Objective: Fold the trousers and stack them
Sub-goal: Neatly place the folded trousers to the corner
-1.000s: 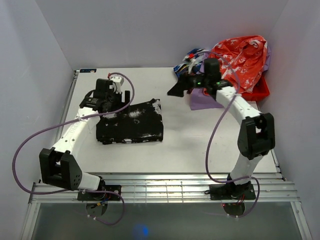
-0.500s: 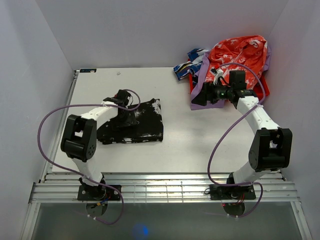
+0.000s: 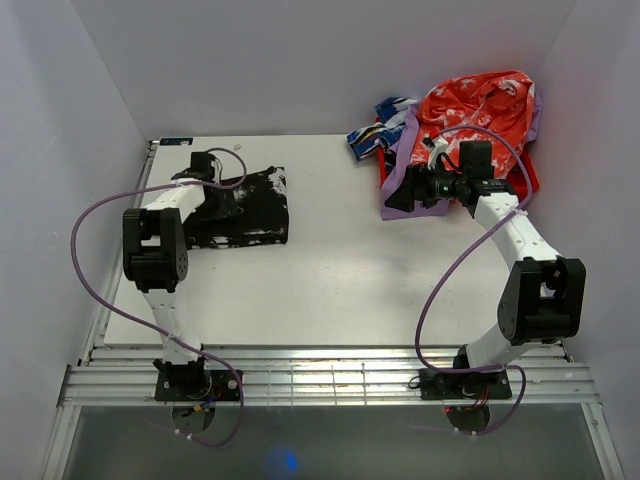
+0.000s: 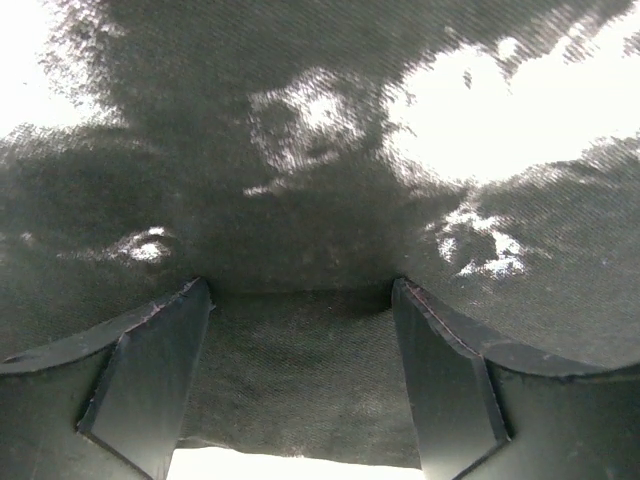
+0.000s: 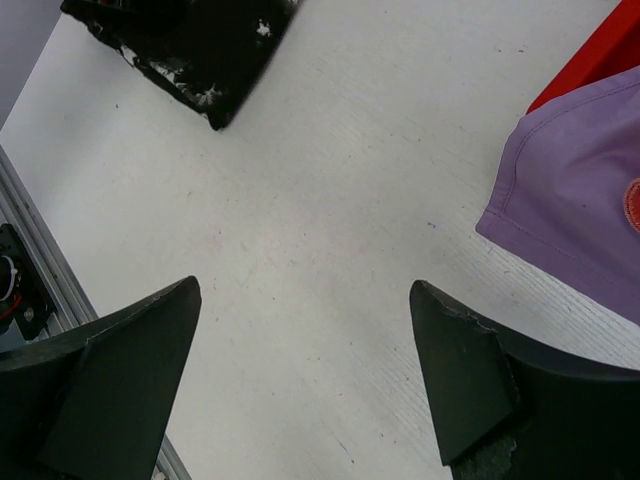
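Note:
The trousers [image 3: 250,205], black with white blotches, lie folded into a rectangle at the table's left rear. They fill the left wrist view [image 4: 320,150], and a corner shows in the right wrist view [image 5: 190,50]. My left gripper [image 3: 220,203] is down on their left part. Its jaws [image 4: 300,290] stand wide apart, and flat cloth spans the gap without being pinched. My right gripper [image 3: 398,197] hangs open over bare table [image 5: 300,290], far right of the trousers, with nothing between its fingers.
A pile of clothes sits at the back right: an orange-red speckled garment [image 3: 480,105], a blue-white patterned cloth [image 3: 375,135] and a purple cloth [image 3: 405,212] [image 5: 580,190] just beside my right gripper. White walls close in on the table [image 3: 350,270] on three sides.
The folded trousers have slid left and toward the back with my left gripper on them. The left arm has swung back and left. My right arm pulled back to the right a second ago, then stayed still.

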You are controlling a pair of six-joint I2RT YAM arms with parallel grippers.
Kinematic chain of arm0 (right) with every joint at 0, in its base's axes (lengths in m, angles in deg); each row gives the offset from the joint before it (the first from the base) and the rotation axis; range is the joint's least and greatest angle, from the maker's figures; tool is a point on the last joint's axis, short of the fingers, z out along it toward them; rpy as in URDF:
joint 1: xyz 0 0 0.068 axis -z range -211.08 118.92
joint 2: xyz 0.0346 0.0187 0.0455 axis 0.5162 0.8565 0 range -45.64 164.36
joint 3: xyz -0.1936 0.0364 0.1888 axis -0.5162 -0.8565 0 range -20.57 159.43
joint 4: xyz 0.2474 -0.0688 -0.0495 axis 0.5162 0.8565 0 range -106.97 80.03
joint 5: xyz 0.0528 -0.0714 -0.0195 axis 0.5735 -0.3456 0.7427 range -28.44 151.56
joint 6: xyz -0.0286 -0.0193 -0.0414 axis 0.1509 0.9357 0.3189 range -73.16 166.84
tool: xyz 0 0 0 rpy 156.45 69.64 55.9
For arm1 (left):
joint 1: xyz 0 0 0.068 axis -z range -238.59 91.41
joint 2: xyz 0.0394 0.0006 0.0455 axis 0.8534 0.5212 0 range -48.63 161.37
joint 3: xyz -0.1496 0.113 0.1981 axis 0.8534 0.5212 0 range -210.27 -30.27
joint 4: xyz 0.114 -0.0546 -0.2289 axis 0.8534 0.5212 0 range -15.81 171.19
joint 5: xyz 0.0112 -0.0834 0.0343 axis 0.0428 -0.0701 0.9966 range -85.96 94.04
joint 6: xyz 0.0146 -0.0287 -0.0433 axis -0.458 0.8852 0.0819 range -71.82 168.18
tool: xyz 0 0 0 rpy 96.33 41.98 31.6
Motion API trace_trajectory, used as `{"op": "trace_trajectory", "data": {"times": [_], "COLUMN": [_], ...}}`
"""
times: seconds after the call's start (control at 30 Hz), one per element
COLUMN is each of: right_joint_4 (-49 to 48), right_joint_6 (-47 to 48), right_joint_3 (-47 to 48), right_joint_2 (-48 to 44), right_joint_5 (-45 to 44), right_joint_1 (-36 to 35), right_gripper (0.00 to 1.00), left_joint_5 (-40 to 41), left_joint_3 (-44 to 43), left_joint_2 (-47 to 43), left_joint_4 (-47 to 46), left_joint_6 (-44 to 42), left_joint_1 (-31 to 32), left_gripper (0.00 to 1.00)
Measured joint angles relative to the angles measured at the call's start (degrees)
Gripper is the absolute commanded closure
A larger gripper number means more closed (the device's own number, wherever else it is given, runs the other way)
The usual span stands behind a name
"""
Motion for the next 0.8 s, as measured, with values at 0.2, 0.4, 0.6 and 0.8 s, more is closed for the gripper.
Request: {"op": "trace_trajectory", "data": {"times": [0.2,0.4,0.6,0.8], "right_joint_4": [0.0,0.1,0.4,0.3], "right_joint_6": [0.0,0.1,0.6,0.9], "right_joint_3": [0.0,0.0,-0.1,-0.1], "right_joint_2": [0.0,-0.3,-3.0,-4.8], "right_joint_5": [0.1,0.0,0.0,0.0], "right_joint_1": [0.0,0.0,0.4,0.9], "right_gripper": [0.10,0.10,0.10,0.10], "left_joint_5": [-1.3,-5.3,-5.8,-4.9], "left_joint_3": [-2.0,-4.3,-2.3,5.2], "left_joint_2": [1.8,2.0,-7.3,-22.2], "left_joint_4": [-5.9,-5.3,-0.4,1.4], "left_joint_6": [-15.9,-19.4,-14.5,-4.1], "left_joint_1": [-1.7,-3.1,0.1,11.1], "left_gripper": [0.13,0.11,0.16,0.19]}}
